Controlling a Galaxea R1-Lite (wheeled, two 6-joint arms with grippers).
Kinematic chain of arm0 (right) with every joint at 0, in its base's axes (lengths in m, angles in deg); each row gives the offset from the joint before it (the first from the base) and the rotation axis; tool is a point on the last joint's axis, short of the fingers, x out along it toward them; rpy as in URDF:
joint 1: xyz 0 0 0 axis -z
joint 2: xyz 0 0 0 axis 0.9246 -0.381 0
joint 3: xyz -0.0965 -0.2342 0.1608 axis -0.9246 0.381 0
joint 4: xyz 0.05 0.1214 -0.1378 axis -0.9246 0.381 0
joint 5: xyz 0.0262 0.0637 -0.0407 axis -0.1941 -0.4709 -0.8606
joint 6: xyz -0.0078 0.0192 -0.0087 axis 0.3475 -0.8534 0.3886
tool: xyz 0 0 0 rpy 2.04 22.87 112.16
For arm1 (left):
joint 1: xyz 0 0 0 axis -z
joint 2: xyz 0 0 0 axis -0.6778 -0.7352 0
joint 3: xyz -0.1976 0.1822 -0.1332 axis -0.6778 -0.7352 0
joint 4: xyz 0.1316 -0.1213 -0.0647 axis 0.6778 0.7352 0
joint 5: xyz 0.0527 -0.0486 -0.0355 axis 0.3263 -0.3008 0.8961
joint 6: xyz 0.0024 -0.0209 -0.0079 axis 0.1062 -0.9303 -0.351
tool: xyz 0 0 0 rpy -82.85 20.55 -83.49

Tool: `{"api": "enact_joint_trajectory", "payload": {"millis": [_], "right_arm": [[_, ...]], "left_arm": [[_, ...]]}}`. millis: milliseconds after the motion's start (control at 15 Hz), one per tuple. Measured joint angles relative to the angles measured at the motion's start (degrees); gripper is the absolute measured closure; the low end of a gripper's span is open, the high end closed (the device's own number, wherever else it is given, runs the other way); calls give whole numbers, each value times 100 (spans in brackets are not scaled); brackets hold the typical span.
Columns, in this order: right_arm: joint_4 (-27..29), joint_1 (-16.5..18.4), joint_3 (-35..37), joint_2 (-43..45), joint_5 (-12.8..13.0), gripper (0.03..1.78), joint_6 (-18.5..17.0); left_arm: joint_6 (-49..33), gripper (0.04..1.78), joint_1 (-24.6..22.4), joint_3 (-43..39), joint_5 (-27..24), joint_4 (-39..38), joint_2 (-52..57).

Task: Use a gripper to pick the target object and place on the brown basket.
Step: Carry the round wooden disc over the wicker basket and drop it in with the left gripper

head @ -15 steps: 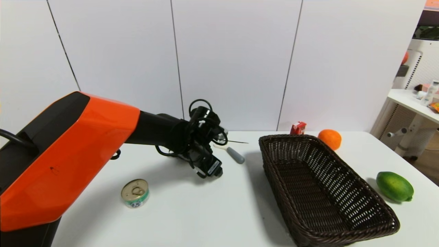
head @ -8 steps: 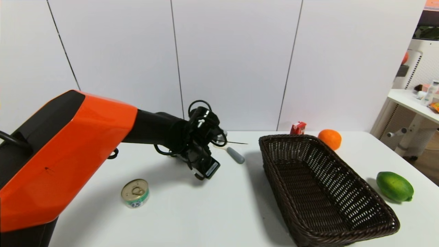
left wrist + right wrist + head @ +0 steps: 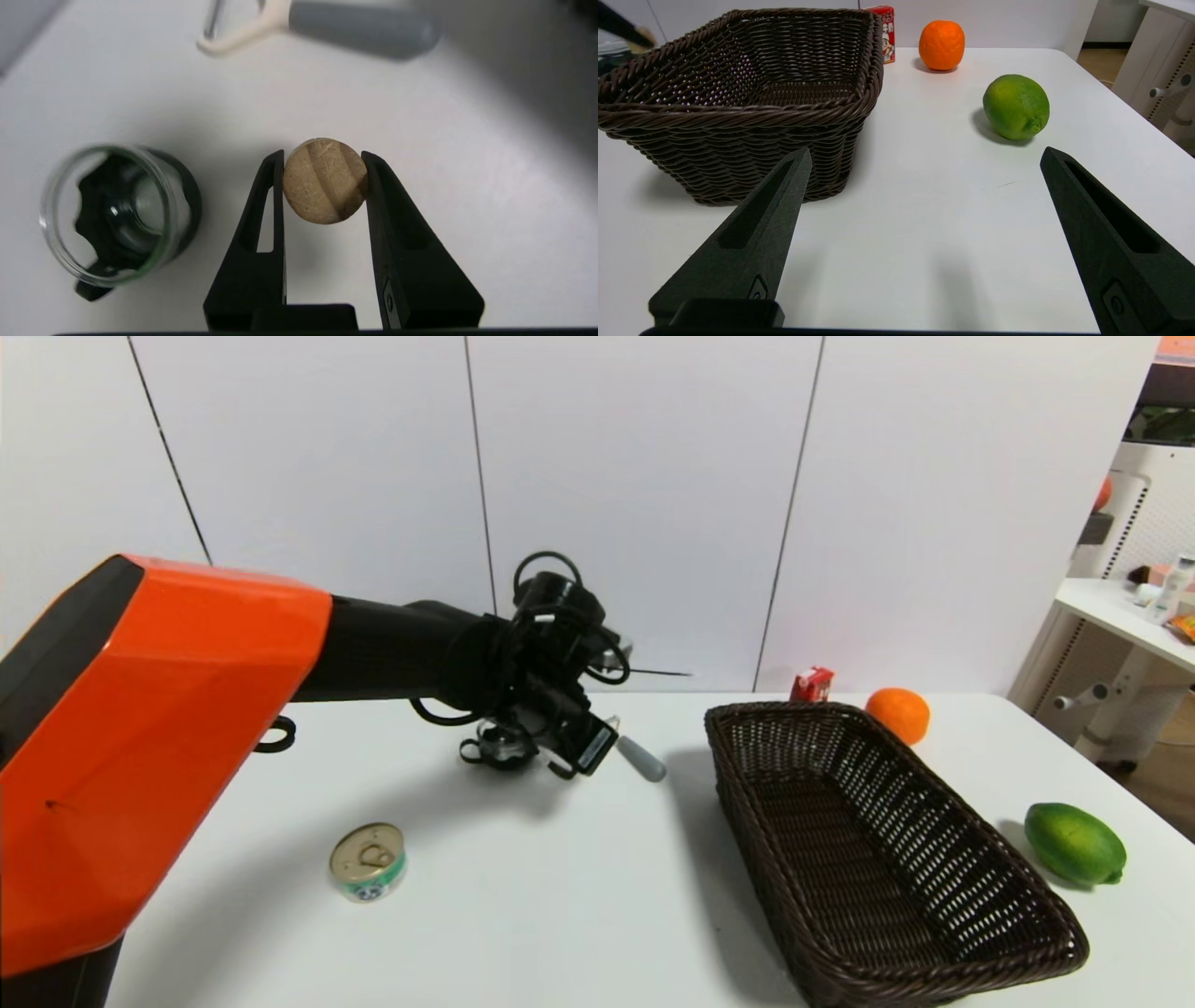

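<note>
My left gripper [image 3: 322, 156] is shut on the target object [image 3: 323, 181], a small round tan cork with a darker stripe, and holds it above the white table. In the head view the left gripper [image 3: 558, 763] hangs left of the brown basket [image 3: 934, 982], and its own body hides the cork. The basket is long, dark, woven and empty; it also shows in the right wrist view [image 3: 738, 140]. My right gripper [image 3: 927, 153] is open and empty, low over the table beside the basket's near end, and is out of the head view.
A glass jar [image 3: 504, 744] and a grey-handled peeler [image 3: 639, 758] lie under and beside the left gripper. A gold-lidded tin can [image 3: 368, 861] sits front left. An orange [image 3: 897, 714], a red carton [image 3: 811, 684] and a green fruit [image 3: 1074, 843] lie around the basket.
My left gripper has risen off the table and shifted slightly back and right, uncovering the glass jar. The basket and other items have not moved.
</note>
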Motion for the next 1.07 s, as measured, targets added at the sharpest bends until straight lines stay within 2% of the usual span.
{"api": "enact_joint_trajectory", "payload": {"millis": [333, 600, 800, 933, 1067], "right_arm": [[2, 0, 0, 0, 0, 11, 2], [2, 0, 0, 0, 0, 11, -2], [4, 0, 0, 0, 0, 11, 5], [0, 0, 0, 0, 0, 11, 2], [2, 0, 0, 0, 0, 11, 9]], "left_arm": [[-210, 131, 718, 764, -407, -852, 2], [-404, 131, 1435, 955, -567, -1114, -17], [-393, 128, 1755, 976, -571, -1329, -96], [-395, 100, 1890, 976, -567, -1440, -163], [-358, 80, 1950, 972, -579, -1445, -223]]}}
